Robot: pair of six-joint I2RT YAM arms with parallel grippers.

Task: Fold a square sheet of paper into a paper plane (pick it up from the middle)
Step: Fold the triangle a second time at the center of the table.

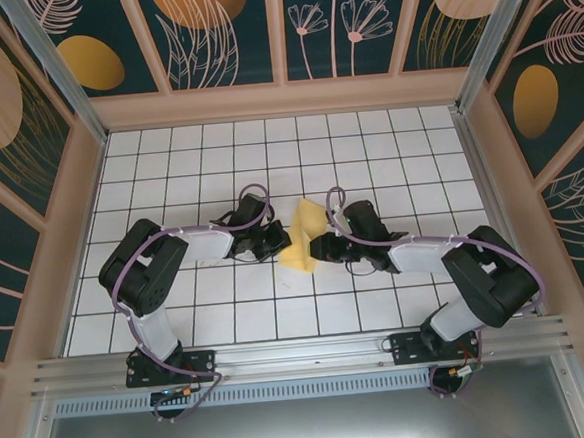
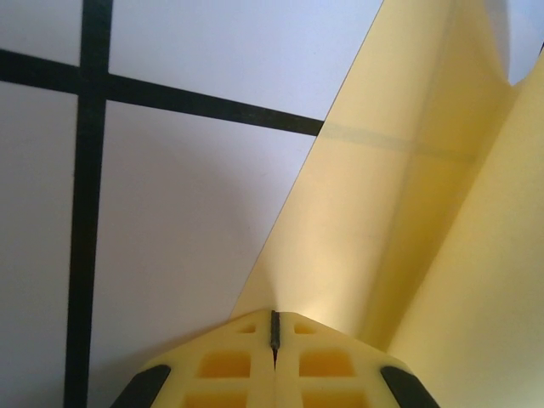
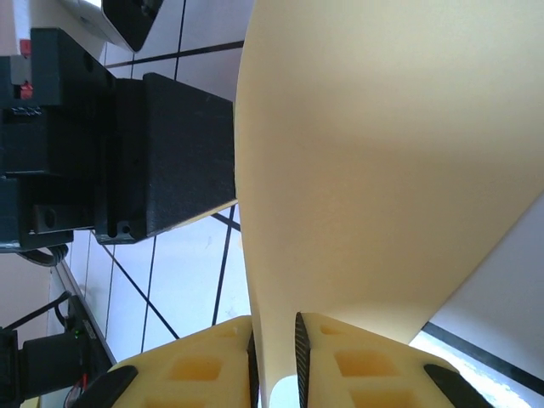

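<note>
At the middle of the white gridded counter (image 1: 218,164), about halfway between its left and right edges, the pale-yellow sheet of paper (image 1: 303,233) stands raised between the two hands, folded into a wedge rather than lying flat. The left hand (image 1: 274,242) reaches it from the left edge's side, and the right hand (image 1: 321,247) from the right edge's side. The two hands sit close together with the paper between them.

In the left wrist view the left hand (image 2: 274,327) is closed, its yellow fingertips pressed together. An edge of the paper (image 2: 408,212) is pinched at their seam. From there the paper fans up and to the right, with a faint crease line running across it and a second layer folded over on the right. The counter's black grid lines show on the left.

In the right wrist view the right hand (image 3: 276,336) has its jaws slightly parted. The paper (image 3: 382,170) runs down into the gap between the dark pads (image 3: 302,357) and rises from it as a broad, gently curved surface. Whether the pads press on the paper cannot be told. Just left of the paper is the black housing of the left arm (image 3: 161,157), with the counter tiles below it.
</note>
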